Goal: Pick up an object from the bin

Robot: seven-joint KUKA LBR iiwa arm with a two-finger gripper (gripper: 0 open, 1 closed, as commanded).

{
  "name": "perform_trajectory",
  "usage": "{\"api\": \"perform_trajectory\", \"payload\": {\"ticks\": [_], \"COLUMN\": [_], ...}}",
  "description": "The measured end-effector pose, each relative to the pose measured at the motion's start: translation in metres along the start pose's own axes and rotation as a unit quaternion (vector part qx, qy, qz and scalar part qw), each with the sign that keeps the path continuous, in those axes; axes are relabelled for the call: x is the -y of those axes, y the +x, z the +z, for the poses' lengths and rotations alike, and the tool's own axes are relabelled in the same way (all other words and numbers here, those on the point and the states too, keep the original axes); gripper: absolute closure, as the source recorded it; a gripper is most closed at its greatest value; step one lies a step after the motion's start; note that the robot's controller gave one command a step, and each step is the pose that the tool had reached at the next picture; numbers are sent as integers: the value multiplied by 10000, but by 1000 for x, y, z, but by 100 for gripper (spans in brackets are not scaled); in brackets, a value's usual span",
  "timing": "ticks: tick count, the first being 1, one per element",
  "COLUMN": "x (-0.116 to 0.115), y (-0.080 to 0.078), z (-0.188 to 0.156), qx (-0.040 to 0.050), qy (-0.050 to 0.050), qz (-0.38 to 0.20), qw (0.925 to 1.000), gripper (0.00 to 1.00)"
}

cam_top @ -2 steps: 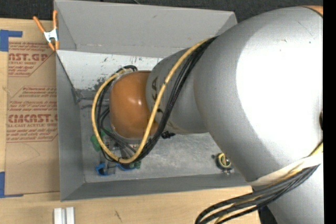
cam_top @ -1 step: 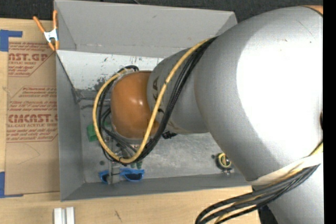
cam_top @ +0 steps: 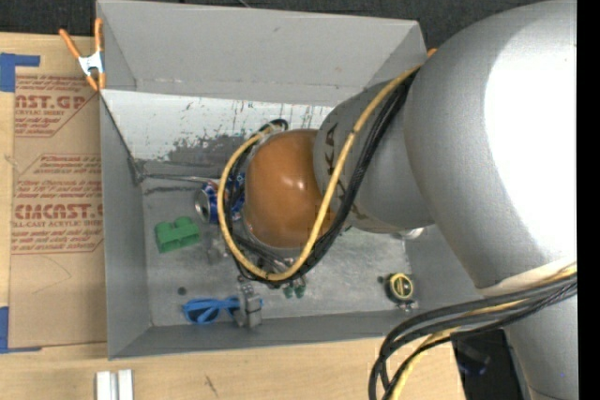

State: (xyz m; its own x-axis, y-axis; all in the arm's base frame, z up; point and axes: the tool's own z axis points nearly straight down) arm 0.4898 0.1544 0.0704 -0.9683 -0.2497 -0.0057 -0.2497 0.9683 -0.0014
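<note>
Though the gripper (cam_top: 249,304) sat low by the bin's (cam_top: 122,229) near wall, under the orange wrist cover (cam_top: 281,187), couldn't tell its spread or hold. Blue plastic piece (cam_top: 211,308) lay just beside it, view-left; green block (cam_top: 178,234) up-left; yellow-black round thing (cam_top: 401,287) well apart, rt.

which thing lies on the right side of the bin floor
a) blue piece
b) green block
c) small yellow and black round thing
c: the small yellow and black round thing lies at the right, the green block and blue piece at the left.
</note>
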Motion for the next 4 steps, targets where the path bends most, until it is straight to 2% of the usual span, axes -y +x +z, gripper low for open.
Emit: {"api": "perform_trajectory", "payload": {"ticks": [1,2,3,4], "x": [-73,-72,-92,-71], "y": [-15,-13,-21,-19], "z": [-1,0,-12,0], "qx": [28,-13,-15,-15], "qy": [-18,-20,-15,-14], "qz": [-1138,-1124,-1279,-1384], "qw": [9935,9937,9918,9904], "gripper": [0,100,100,100]}}
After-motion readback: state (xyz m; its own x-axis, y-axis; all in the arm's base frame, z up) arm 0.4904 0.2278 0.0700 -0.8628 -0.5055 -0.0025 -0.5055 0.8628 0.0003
